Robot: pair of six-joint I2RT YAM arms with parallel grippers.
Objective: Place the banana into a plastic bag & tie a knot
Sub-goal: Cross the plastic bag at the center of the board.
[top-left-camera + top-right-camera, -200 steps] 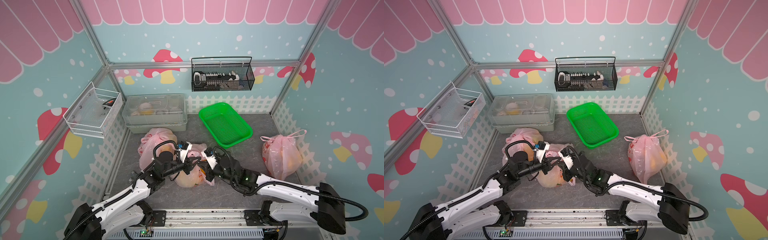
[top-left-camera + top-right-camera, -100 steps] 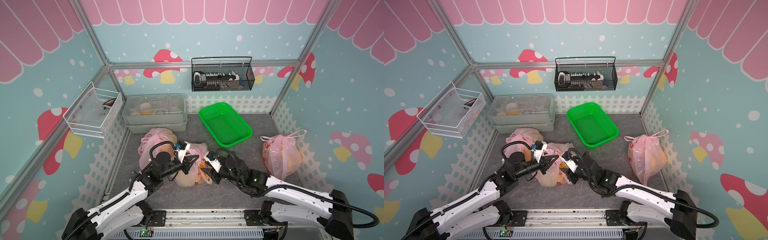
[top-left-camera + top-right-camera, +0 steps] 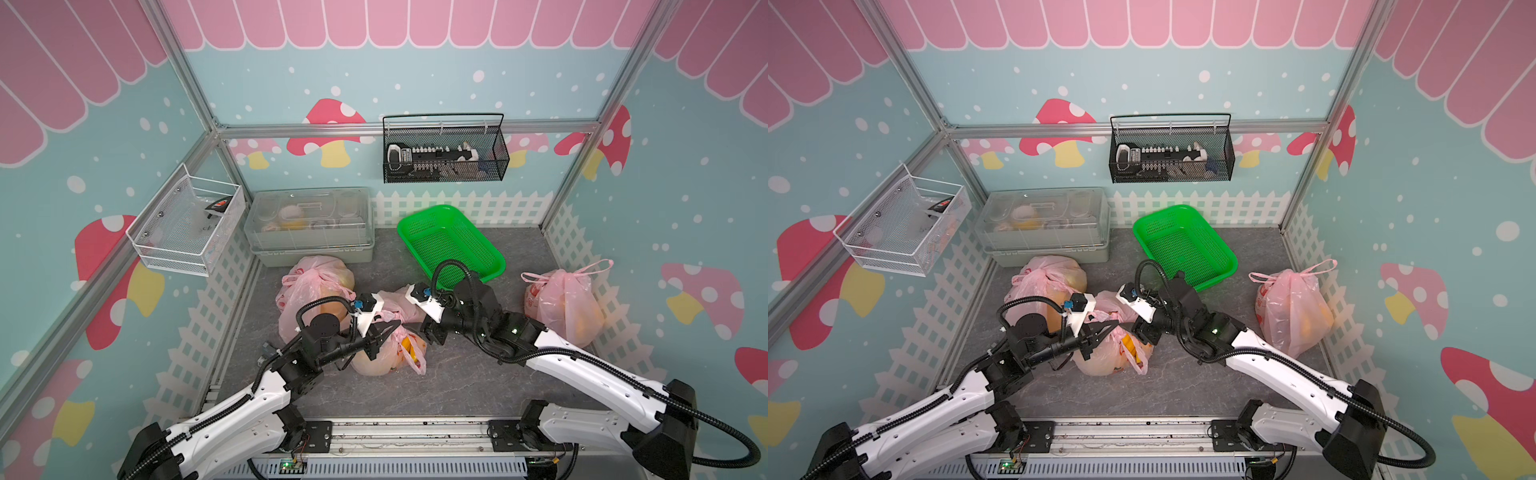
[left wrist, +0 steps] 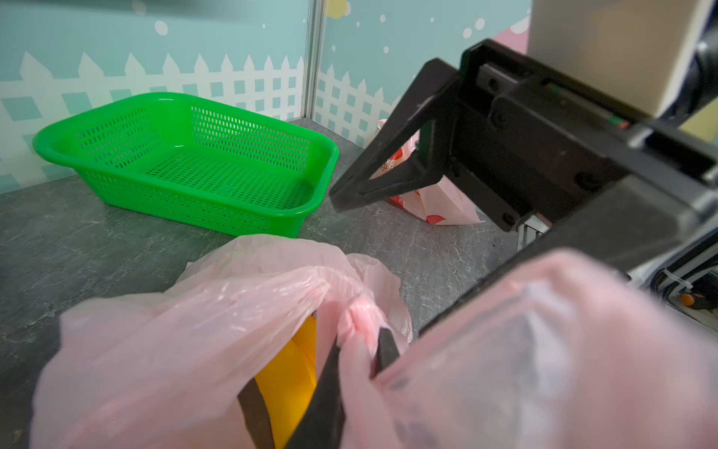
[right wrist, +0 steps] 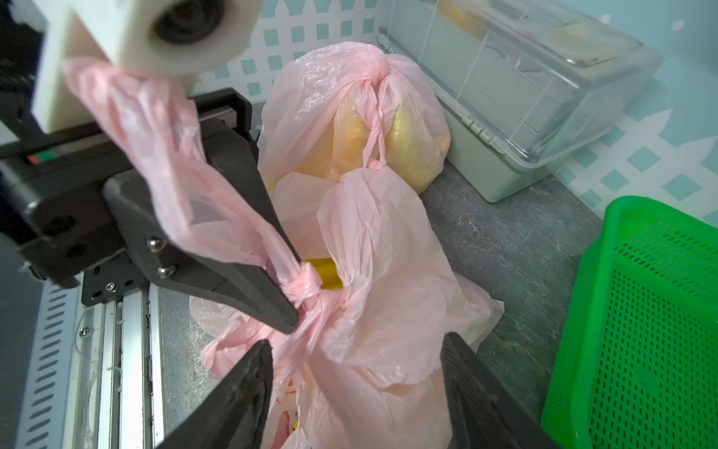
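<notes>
Banana (image 4: 291, 369) in bag (image 3: 376, 363); basket (image 3: 451, 245) behind it; another bag (image 3: 561, 307) far right.

Three pink bags (image 3: 309, 286) (image 3: 382, 359) (image 3: 561, 303), one green basket (image 3: 453, 249), one clear box (image 3: 309, 222), two wire racks (image 3: 444, 158) (image 3: 187, 228).

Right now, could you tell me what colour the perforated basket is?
The basket is bright green, clearest in the left wrist view.

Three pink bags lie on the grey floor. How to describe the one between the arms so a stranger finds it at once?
From the green basket, look toward the robot's base: this pink bag lies between the left gripper and the open right gripper. Only it is pinched at its twisted neck, and a yellow banana shows through its opening.
</notes>
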